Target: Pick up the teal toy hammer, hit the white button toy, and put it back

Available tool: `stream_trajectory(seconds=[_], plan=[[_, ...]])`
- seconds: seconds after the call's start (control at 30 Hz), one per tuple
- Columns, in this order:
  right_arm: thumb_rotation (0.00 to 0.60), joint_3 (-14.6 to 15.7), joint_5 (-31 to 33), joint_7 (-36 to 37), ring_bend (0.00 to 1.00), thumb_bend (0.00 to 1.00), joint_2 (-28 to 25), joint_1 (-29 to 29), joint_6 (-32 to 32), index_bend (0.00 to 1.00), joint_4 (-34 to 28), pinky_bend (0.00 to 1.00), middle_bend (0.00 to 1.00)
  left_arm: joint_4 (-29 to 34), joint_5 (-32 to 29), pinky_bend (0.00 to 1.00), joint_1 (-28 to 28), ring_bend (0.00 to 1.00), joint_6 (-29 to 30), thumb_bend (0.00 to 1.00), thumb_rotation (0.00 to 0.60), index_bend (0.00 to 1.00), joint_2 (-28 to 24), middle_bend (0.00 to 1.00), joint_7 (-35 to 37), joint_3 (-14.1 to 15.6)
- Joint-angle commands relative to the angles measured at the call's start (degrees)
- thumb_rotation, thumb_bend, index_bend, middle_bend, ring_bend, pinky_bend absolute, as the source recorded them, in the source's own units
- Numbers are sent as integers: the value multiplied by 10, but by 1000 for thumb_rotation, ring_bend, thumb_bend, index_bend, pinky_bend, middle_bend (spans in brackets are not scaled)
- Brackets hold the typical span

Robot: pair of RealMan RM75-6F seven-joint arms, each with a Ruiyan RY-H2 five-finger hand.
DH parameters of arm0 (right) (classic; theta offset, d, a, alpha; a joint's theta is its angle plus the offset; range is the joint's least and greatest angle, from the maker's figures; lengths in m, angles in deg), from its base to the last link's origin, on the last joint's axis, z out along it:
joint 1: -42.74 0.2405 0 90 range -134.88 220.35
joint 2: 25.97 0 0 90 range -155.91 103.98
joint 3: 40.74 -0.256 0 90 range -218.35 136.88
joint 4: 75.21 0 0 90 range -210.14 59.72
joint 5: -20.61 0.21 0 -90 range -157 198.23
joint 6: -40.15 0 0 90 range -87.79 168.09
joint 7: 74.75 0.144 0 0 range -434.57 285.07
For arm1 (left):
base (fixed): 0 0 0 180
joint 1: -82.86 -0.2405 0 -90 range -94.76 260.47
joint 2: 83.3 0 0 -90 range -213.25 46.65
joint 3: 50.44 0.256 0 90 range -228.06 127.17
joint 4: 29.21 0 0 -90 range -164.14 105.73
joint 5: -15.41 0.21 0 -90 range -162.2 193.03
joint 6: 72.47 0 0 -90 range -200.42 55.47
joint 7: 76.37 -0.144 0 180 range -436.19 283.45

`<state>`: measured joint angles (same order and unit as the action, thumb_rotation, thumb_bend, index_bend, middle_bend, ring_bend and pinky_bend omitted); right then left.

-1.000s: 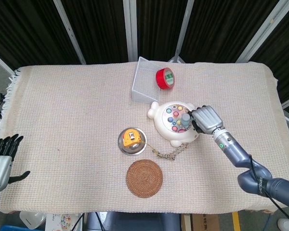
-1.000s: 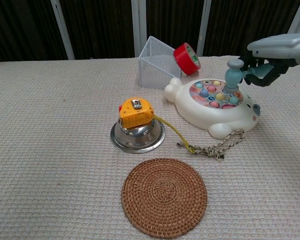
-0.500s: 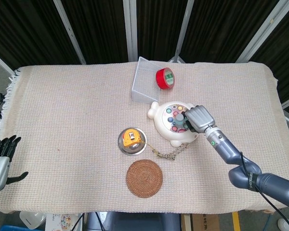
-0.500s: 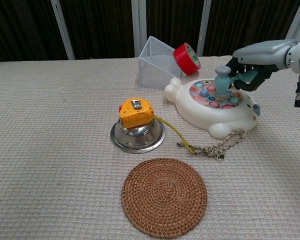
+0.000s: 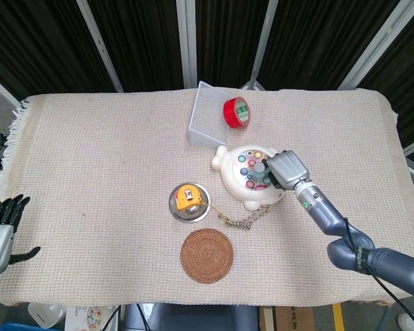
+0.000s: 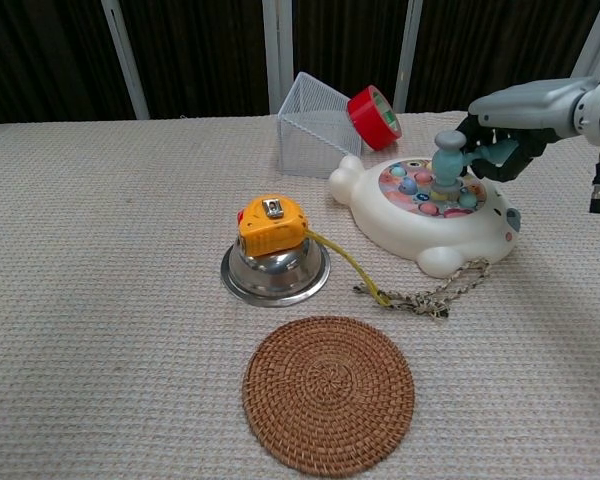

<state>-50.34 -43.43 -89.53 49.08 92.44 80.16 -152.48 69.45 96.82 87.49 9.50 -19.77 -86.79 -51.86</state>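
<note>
The right hand (image 6: 508, 125) reaches in from the right, fingers curled around the teal toy hammer (image 6: 447, 160), its head down on the white button toy (image 6: 425, 220).

The left hand (image 5: 1, 231) rests at the table edge, fingers apart, holding nothing.

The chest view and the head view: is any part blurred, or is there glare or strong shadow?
Chest view: sharp, with a bright highlight on the steel bowl and a soft shadow under the white button toy. Head view: evenly lit, sharp; the background behind the table is dark.
</note>
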Motion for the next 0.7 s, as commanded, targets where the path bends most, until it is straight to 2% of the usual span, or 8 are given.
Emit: stream_trajectory(seconds=[0.03, 0.27, 0.7], plan=[[600, -3, -8, 9, 555, 656, -28, -12, 20, 997, -29, 416, 749, 1, 1, 0, 1, 0, 0, 102, 600, 47, 0, 0, -1, 0], [600, 11, -20, 42, 555, 656, -53, -42, 38, 998, -39, 416, 749, 7, 8, 0, 3, 0, 2, 103, 600, 47, -3, 0, -4, 0], [600, 60, -86, 196, 546, 656, 5, -105, 41, 997, 100, 416, 749, 23, 9, 0, -5, 0, 15, 103, 600, 47, -10, 0, -18, 3]])
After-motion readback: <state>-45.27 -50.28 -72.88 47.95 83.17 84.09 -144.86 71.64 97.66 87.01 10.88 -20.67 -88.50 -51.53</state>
